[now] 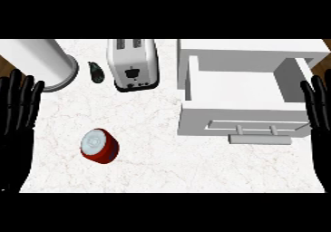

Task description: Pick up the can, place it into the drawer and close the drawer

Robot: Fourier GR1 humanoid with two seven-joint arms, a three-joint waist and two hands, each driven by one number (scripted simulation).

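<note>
A red can [99, 145] with a pale top stands on the white marbled table [167, 167], toward the lower left of the head view and well apart from the open white drawer [243, 90] at the right; the drawer is pulled out toward the viewer, its front panel carrying a bar handle [259, 140], and nothing shows inside it; the left robot hand [14, 106] rests at the left edge of the view, fingers straight and pointing up, holding nothing; the right robot hand [322, 106] rests at the right edge just beside the drawer's side wall, fingers likewise straight and holding nothing; neither touches the can; behind the can, near the far edge of the table, a silver toaster [133, 63] stands with its slots facing up; a small dark object [97, 72], too small to identify, lies just left of the toaster; a tall white cylinder [44, 61] stands in the far left corner of the table.
</note>
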